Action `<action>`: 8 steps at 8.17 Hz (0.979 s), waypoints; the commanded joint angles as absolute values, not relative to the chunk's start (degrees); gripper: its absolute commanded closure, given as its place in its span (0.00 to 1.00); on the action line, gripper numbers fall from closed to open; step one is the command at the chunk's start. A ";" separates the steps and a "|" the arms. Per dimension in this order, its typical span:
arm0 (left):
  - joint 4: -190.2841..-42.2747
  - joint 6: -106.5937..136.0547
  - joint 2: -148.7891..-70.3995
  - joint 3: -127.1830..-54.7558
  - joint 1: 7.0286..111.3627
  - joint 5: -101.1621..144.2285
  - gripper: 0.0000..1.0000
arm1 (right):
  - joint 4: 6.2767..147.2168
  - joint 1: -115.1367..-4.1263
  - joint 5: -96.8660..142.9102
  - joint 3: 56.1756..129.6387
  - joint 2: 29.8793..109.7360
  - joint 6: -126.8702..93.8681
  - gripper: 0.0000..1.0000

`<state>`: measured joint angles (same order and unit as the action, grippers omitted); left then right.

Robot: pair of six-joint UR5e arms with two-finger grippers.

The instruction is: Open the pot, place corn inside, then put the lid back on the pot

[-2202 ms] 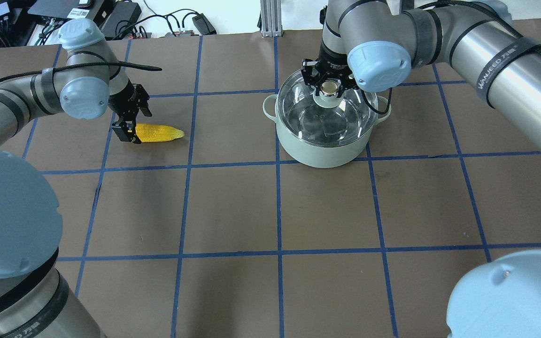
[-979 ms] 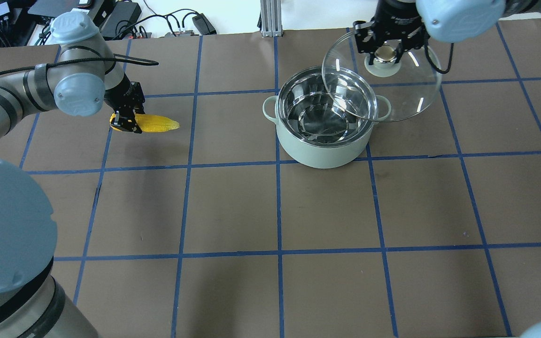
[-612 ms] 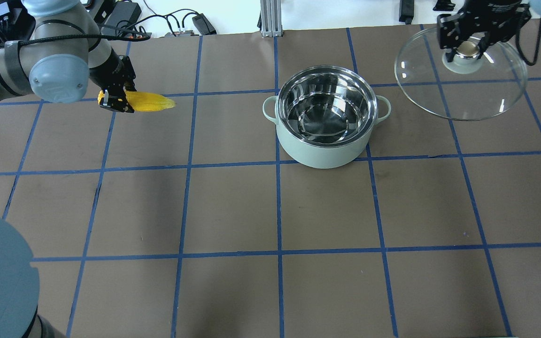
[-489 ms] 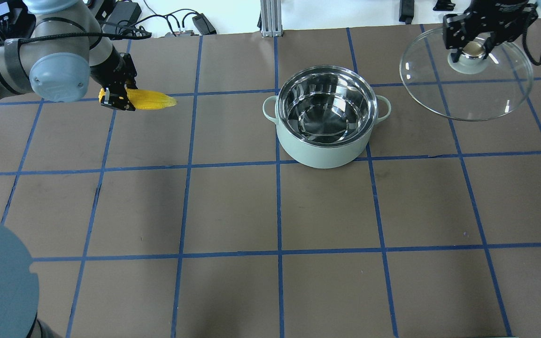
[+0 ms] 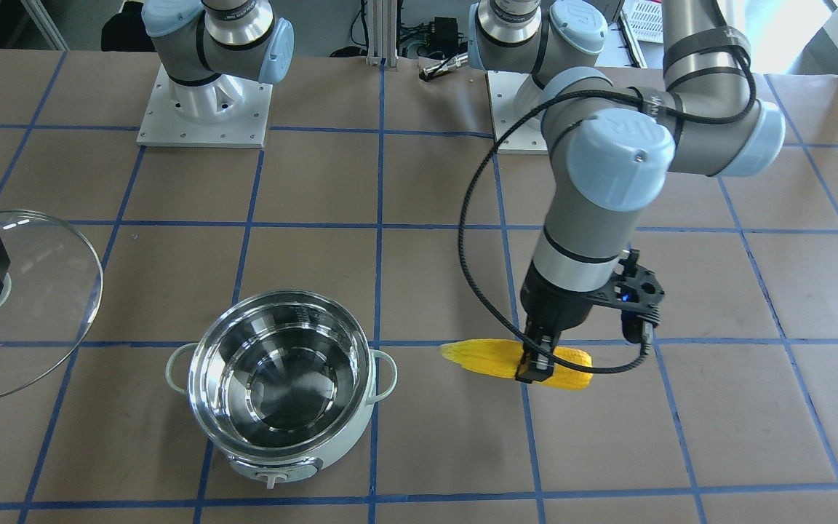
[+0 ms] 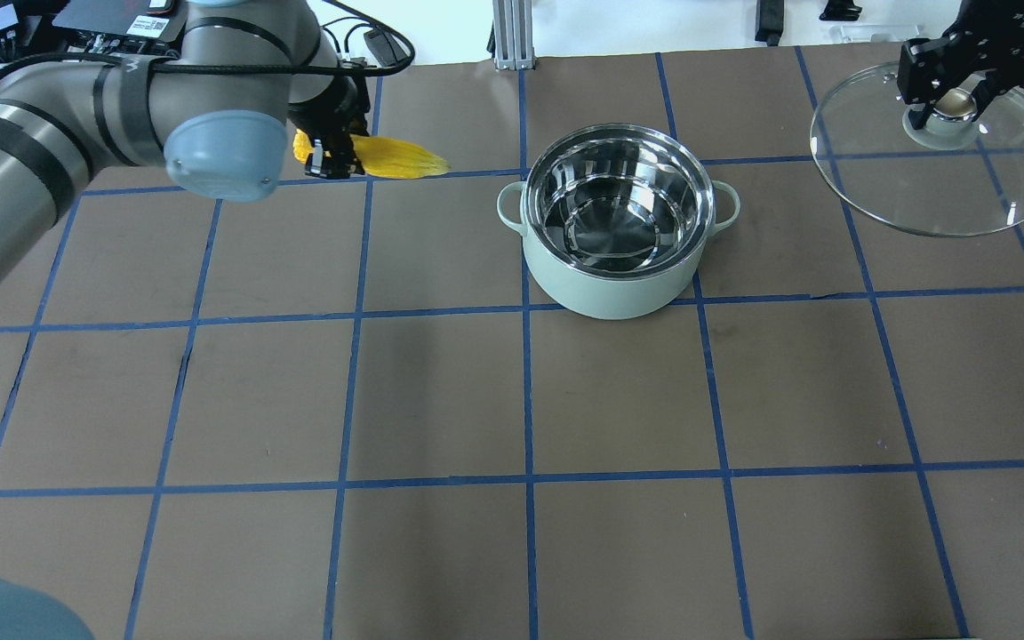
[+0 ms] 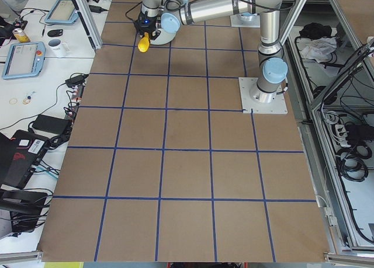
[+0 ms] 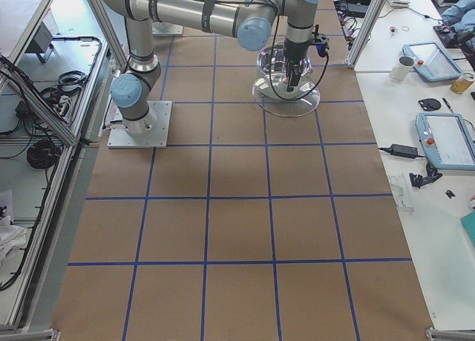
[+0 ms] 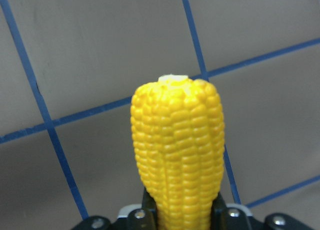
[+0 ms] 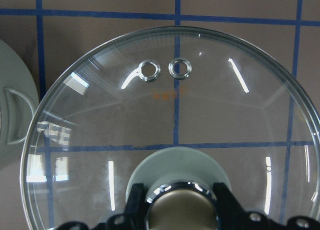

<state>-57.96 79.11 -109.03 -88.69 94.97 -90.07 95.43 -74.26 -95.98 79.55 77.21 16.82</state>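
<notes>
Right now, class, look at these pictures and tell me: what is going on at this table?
The left pincer grips the corn near its thick end, with the pointed tip aimed toward the pot. The right pincer holds the lid by its centre, off to the pot's other side and clear of it. The pot stands open with nothing in it. The corn is not yet inside, and the lid is not yet back on.

The round pale mint-green pot point(image 6: 610, 289) has a smooth satin outer wall and a mirror-bright steel interior. Right of the pot, the round clear glass lid point(image 6: 948, 200) is glossy, its knob point(image 10: 181, 210) polished metal. Left of the pot, the bright yellow ear of corn point(image 6: 401, 160) is bumpy, faintly shiny. The brown surface point(image 6: 441, 400) looks matt, papery.
</notes>
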 commanded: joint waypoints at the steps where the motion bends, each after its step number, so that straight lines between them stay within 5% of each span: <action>1: -50.13 82.86 -109.25 -87.81 104.39 -89.91 1.00 | 95.54 -72.86 -95.71 79.63 76.64 18.99 0.63; 8: -40.46 87.54 -116.18 -86.22 111.18 -80.62 1.00 | 95.45 -72.77 -95.71 79.63 76.55 18.90 0.63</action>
